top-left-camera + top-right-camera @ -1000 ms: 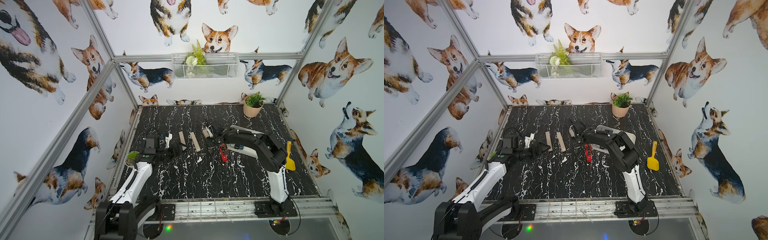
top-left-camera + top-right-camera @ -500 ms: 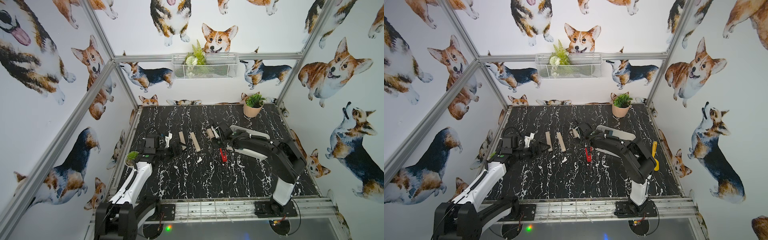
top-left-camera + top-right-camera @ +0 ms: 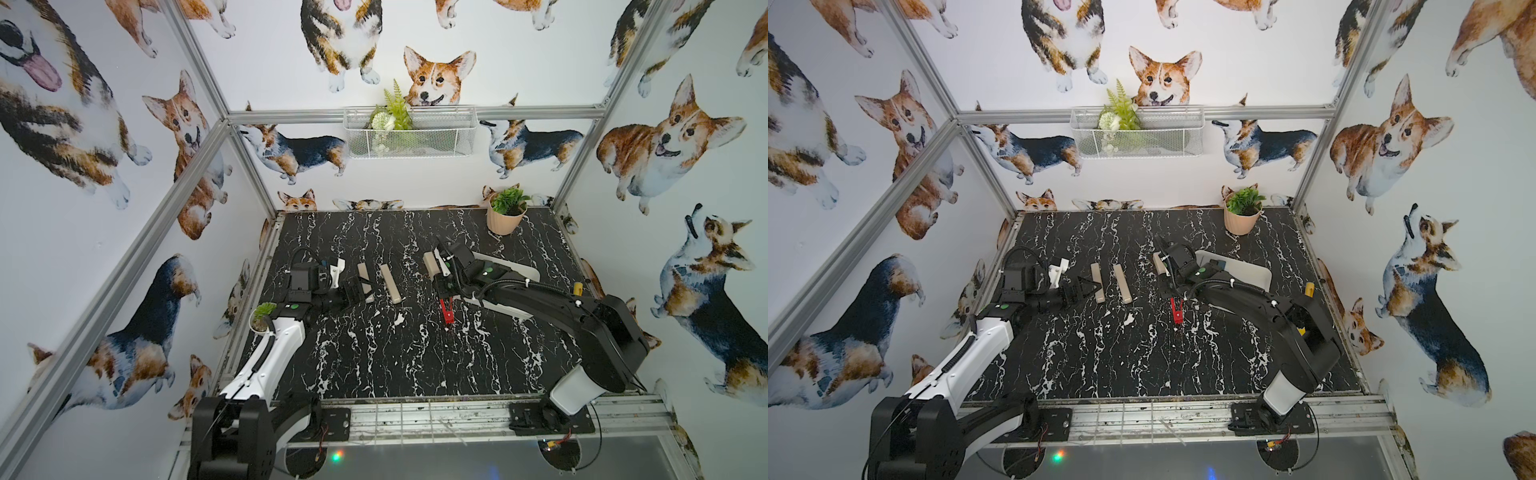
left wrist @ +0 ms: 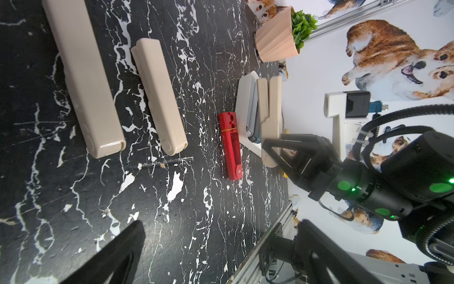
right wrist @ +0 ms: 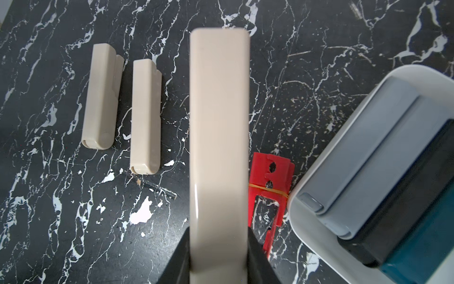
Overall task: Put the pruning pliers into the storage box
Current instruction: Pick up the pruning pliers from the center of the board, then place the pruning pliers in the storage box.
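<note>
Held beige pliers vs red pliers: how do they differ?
The held beige pliers are off the table, clamped in the right gripper; the red pliers lie flat on it. Beige is plain; red has cut-outs and a rubber band round it. Both are slim bars, neither in the storage box.

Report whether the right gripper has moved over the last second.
Yes. Carrying beige pliers, the right gripper has shifted slightly toward the storage box, judged against the unmoved red pliers.

The right pincer (image 5: 218, 246) clamps a beige pliers (image 5: 218, 123), apparently raised off the tabletop (image 5: 319, 49).
</note>
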### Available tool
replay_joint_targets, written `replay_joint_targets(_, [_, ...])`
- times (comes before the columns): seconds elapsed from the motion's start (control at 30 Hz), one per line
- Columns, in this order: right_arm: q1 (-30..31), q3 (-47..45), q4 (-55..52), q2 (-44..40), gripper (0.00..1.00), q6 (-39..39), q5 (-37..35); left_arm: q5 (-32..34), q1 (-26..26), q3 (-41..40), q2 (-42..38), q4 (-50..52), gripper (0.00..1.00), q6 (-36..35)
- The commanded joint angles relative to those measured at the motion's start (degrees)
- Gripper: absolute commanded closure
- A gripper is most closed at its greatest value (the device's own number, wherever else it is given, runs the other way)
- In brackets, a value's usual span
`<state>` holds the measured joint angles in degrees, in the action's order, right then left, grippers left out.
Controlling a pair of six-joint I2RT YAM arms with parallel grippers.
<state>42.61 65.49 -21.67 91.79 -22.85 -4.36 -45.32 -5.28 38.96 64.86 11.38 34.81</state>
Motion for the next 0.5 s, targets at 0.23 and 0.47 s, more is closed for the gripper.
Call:
replay_joint_targets(0.23, [-3.2, -2.5, -2.6, -5.3, 1.0, -1.5, -0.2, -3.4, -0.2, 0.8, 0.0, -8.0, 0.0, 2.2])
replay_joint_targets(0.47, [-6.6, -5.8, -3.7, -10.3, 1.0, -2.7, -0.2, -4.2, -0.7, 1.5, 1.4, -9.2, 0.0, 2.7])
